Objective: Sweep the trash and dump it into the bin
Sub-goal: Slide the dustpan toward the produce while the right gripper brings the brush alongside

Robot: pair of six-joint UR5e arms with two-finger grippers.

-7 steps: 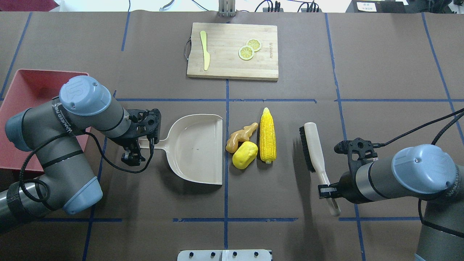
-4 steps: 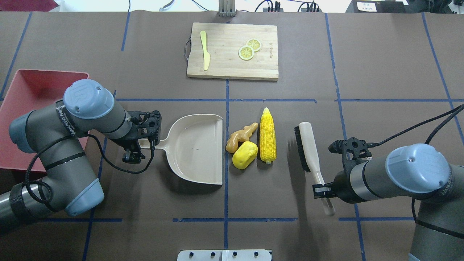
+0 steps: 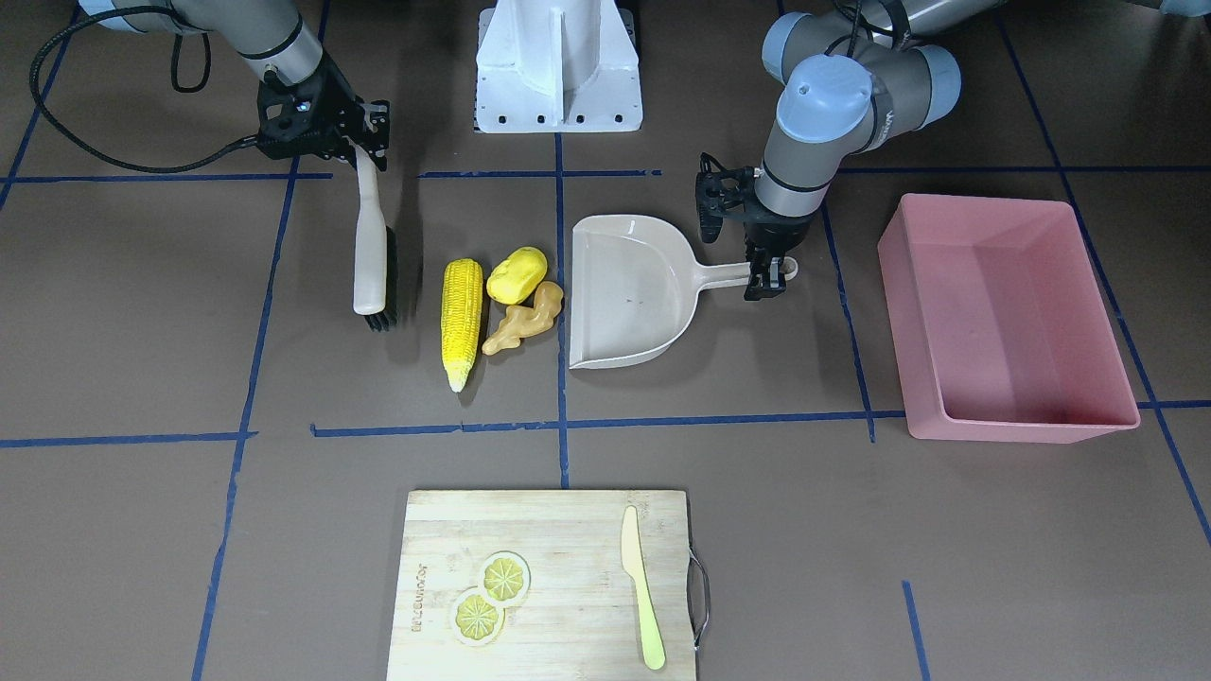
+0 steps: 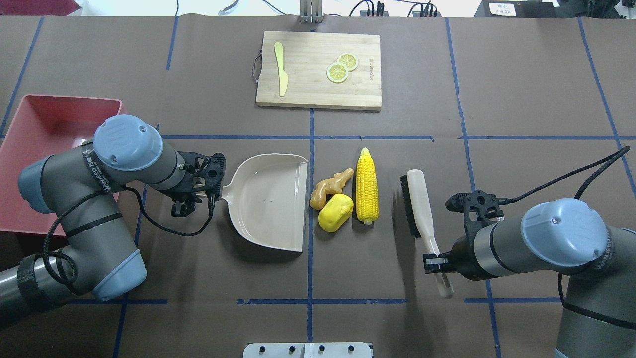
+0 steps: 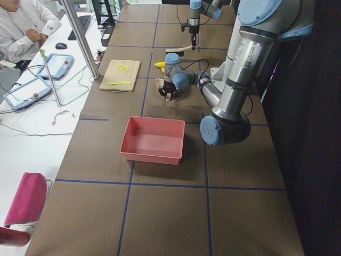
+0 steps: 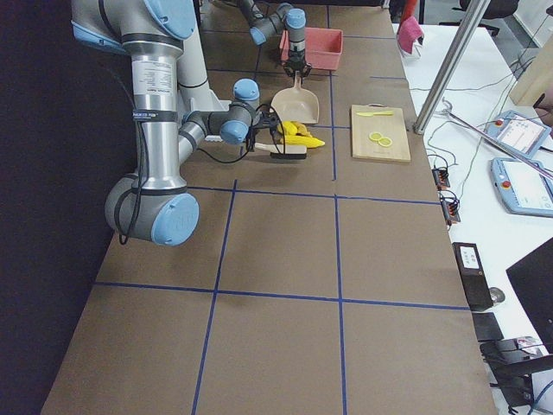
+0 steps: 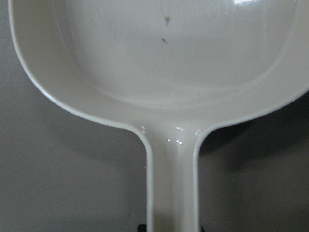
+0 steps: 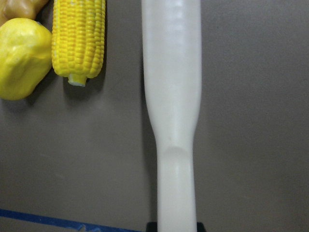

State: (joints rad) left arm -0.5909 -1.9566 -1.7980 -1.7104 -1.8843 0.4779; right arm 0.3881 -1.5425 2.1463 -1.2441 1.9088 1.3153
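The corn cob (image 4: 366,185), the yellow potato-like piece (image 4: 335,213) and the tan ginger root (image 4: 330,187) lie together on the table. They are just right of the open mouth of a beige dustpan (image 4: 268,201). My left gripper (image 4: 211,191) is shut on the dustpan's handle (image 7: 173,183). My right gripper (image 4: 437,263) is shut on the handle of a white brush (image 4: 420,209). The brush's black bristles face the corn, a short gap to its right (image 8: 173,96). The pink bin (image 4: 44,114) stands at the far left behind my left arm, and it is empty (image 3: 1003,312).
A wooden cutting board (image 4: 319,69) at the far middle carries a pale yellow knife (image 4: 281,74) and two lemon slices (image 4: 342,67). Blue tape lines cross the brown table cover. A white mount (image 3: 558,66) stands at the robot's edge.
My right arm has carried the brush to the left, closer to the corn. My left gripper has closed on the dustpan's handle.
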